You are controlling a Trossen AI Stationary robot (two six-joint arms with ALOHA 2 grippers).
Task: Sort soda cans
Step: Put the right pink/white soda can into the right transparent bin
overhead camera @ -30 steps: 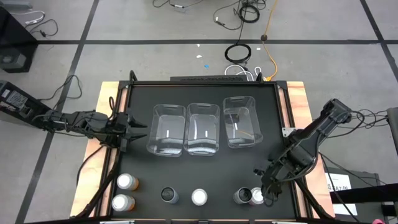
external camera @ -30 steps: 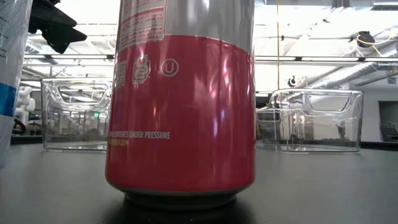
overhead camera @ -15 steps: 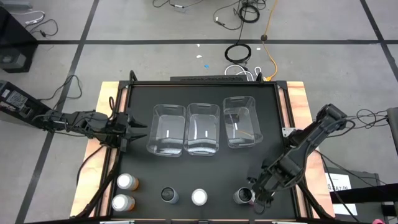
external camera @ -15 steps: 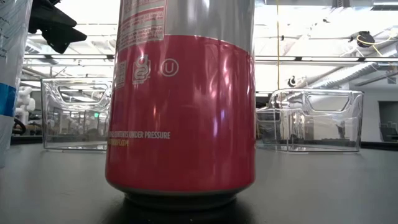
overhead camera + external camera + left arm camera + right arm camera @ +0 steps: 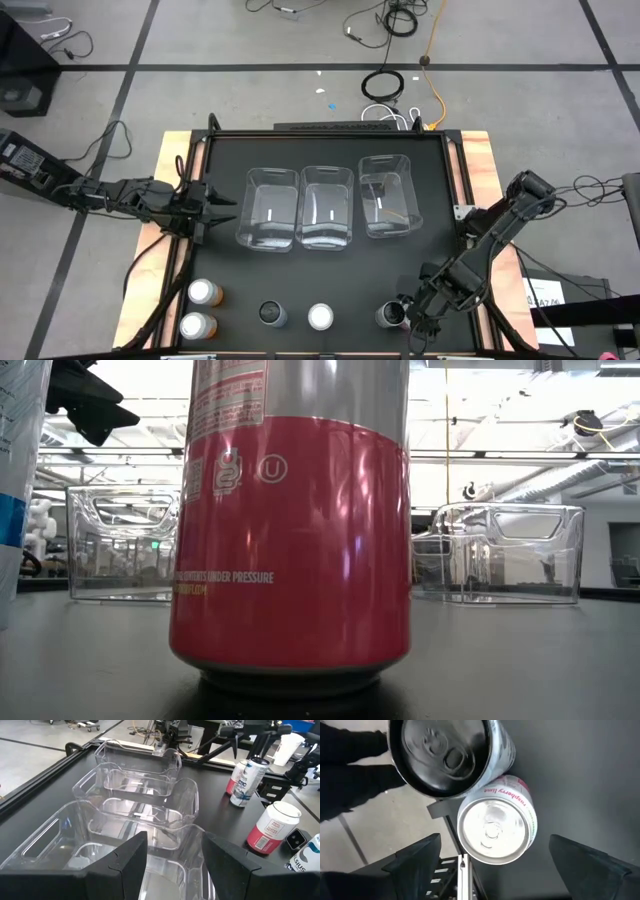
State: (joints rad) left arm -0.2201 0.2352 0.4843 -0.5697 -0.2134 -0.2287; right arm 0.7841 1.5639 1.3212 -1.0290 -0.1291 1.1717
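Item: pink can (image 5: pixel 496 827), near right, touching a black-topped can (image 5: pixel 445 755); hidden under my arm from above, plain in my wrist view. My right gripper (image 5: pixel 495 865): spread wide astride it, grasping nothing.

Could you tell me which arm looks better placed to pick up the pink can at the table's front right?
The right. Its open gripper hangs directly above the pink can, fingers either side of its silver top, beside a black-topped can. The left gripper waits far off by the clear bins.
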